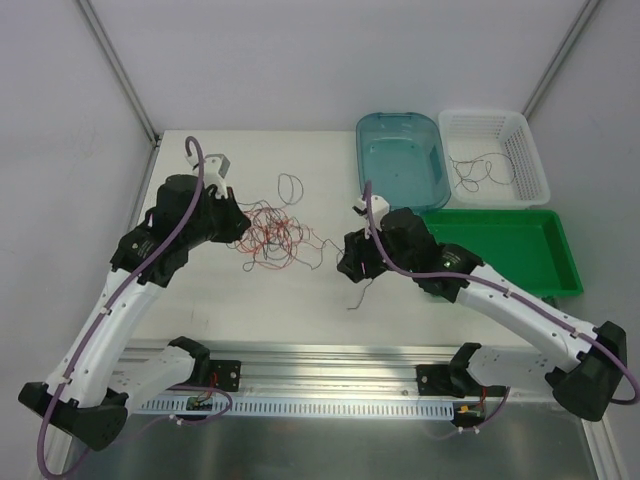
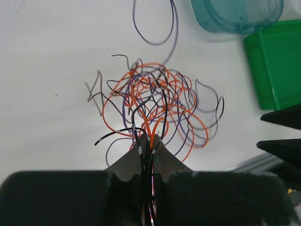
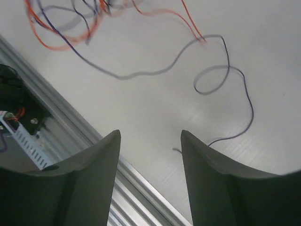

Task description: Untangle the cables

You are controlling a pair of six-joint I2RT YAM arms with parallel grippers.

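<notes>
at nine o'clock on the table [image 1: 300, 310], the left gripper [image 2: 148, 147] is clenching strands of the cables [image 2: 155, 103] to anchor the bunch, while at four o'clock from it the right gripper [image 3: 150, 141] is hanging released above a loose dark strand [image 3: 250, 108], seemingly letting it lie apart

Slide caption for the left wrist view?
Left pincer shut on the bunched tangle of thin orange, black and purple cables over the white table.
</notes>
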